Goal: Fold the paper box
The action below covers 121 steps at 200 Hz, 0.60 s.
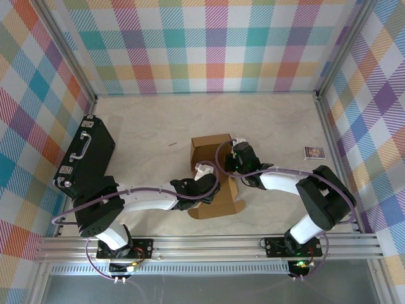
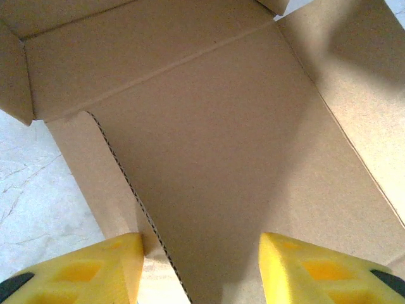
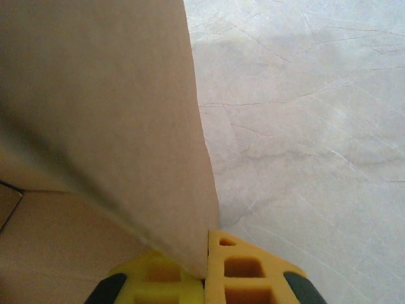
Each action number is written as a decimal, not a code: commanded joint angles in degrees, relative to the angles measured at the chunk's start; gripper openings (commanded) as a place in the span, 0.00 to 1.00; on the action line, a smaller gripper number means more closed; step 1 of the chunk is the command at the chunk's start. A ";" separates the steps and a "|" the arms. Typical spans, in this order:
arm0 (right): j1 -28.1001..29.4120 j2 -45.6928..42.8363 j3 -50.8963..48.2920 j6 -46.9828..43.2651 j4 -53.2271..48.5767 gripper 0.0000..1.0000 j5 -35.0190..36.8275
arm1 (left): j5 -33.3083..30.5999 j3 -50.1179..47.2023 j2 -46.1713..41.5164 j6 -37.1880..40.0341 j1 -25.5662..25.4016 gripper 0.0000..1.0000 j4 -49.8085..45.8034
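Pale marbled table (image 1: 145, 120), plaid walls around. At centre of the overhead view, paper box (image 1: 210, 149): brown cardboard, partly raised at its upper end, flat flaps toward the lower edge. Closer, from the right wrist: right gripper (image 3: 206, 256) clamped on a thin upright flap, yellow fingers (image 3: 240, 266) pressed together. From the left wrist: left gripper (image 2: 199, 253) parted about halfway over creased inner panels, not closed on them. Far left overhead, black case (image 1: 85, 155); far right, small packet (image 1: 314, 152).

matt corrugated cardboard paper box (image 2: 209, 158)
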 commanded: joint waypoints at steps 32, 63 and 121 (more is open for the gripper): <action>0.38 -0.17 0.73 0.74 -2.15 0.00 -1.06 | 2.59 2.05 4.16 0.72 -0.63 0.52 1.08; 0.37 -0.61 0.05 0.62 -1.41 0.00 -0.96 | 2.61 2.58 4.72 0.82 -0.74 0.53 0.63; 0.36 -0.18 0.12 0.43 -1.32 0.00 -0.96 | 3.29 0.89 0.51 0.44 -0.70 0.55 0.45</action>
